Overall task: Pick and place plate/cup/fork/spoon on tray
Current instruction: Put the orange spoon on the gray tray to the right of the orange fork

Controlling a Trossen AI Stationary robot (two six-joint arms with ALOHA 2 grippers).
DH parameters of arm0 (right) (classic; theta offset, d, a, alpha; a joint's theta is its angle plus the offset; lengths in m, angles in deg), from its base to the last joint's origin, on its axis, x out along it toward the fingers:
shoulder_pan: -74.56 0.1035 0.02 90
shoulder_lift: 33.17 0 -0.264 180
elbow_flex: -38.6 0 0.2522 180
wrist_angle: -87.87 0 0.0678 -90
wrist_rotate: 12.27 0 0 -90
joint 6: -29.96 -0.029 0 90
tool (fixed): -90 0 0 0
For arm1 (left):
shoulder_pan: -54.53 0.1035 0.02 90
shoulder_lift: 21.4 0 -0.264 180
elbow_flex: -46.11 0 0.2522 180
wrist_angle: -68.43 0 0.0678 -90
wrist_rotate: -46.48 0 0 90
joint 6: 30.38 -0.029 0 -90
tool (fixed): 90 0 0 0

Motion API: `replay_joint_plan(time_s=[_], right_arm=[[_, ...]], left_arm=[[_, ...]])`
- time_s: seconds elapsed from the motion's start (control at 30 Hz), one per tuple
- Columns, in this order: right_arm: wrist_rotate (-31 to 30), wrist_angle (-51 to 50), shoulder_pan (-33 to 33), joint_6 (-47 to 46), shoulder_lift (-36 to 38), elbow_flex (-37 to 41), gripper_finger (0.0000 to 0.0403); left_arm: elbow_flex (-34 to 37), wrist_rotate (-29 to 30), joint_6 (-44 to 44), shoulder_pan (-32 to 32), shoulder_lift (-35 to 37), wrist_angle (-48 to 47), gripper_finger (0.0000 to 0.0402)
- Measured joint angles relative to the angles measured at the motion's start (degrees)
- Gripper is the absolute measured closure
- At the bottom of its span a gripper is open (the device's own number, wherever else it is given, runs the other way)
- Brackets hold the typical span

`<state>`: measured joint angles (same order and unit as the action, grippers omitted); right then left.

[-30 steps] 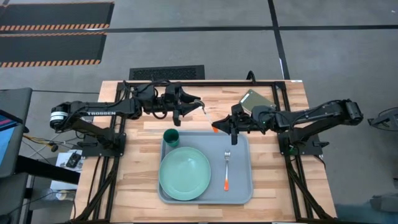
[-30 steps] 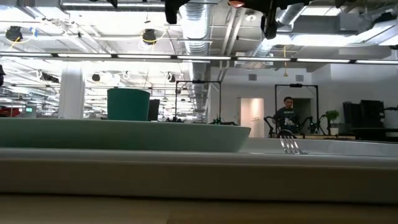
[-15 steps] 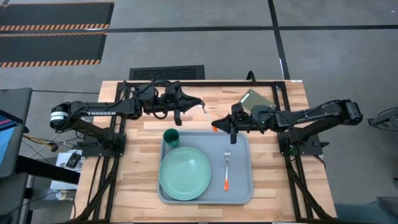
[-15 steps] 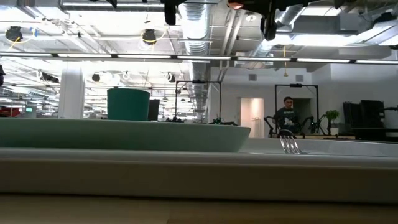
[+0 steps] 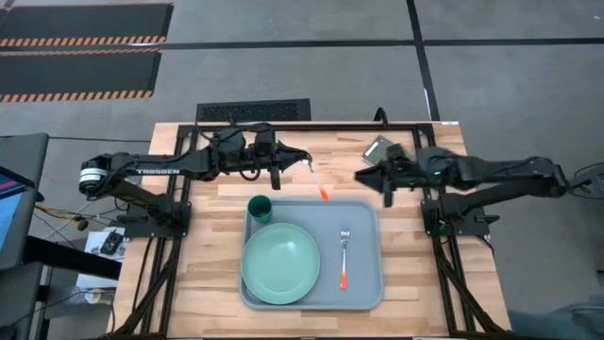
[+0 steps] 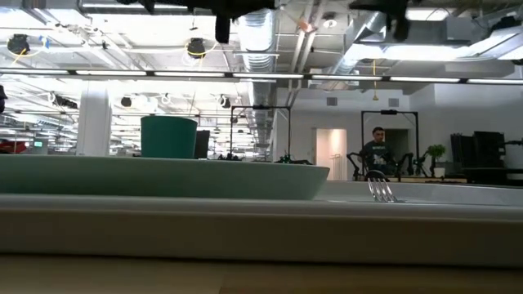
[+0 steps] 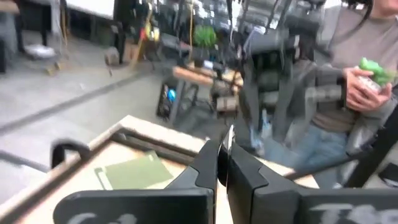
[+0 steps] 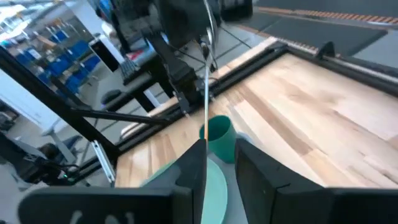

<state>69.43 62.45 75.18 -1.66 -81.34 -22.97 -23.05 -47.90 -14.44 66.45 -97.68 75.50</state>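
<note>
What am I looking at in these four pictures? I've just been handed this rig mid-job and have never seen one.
It is a table robot with two dark arms, each ending in a two-finger tool. One picture looks straight down on the table, one looks level across the tabletop, and two come from cameras on the arms' wrists.

On the table lies a blue-grey tray. On it are a mint-green plate, a dark teal cup and an orange-handled fork. A green-grey flat rectangle lies at the table's far right corner.

The left tool appears shut on the spoon, held above the table just beyond the tray. The right tool is open, holds nothing and hangs nearby.
</note>
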Motion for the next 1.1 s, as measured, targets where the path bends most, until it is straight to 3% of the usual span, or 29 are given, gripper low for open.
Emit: replay_joint_plan(time_s=[0.17,0.4,0.7,0.93,1.1], right_arm=[[-1.4,-1.2,0.1,0.2,6.6,-0.2,0.0295],[-7.0,-5.7,0.1,0.7,9.5,-0.2,0.0295],[-10.8,-8.3,0.1,0.6,9.6,-0.2,0.0295],[-11.8,-9.3,0.1,0.6,10.1,-0.2,0.0295],[-11.8,-10.1,0.1,0.6,9.8,-0.2,0.0295]], left_arm=[[-4.1,-4.5,4.1,-0.5,-9.1,-0.6,0.0401],[-19.8,-12.4,6.3,-2.5,-25.9,-4.9,0.0401],[-37.4,-11.8,7.3,-8.0,-42.6,-16.2,0.0401],[-43.2,-11.7,10.5,-11.4,-51.0,-17.3,0.0401],[-44.0,-7.9,11.3,-13.2,-53.4,-18.2,0.0401]])
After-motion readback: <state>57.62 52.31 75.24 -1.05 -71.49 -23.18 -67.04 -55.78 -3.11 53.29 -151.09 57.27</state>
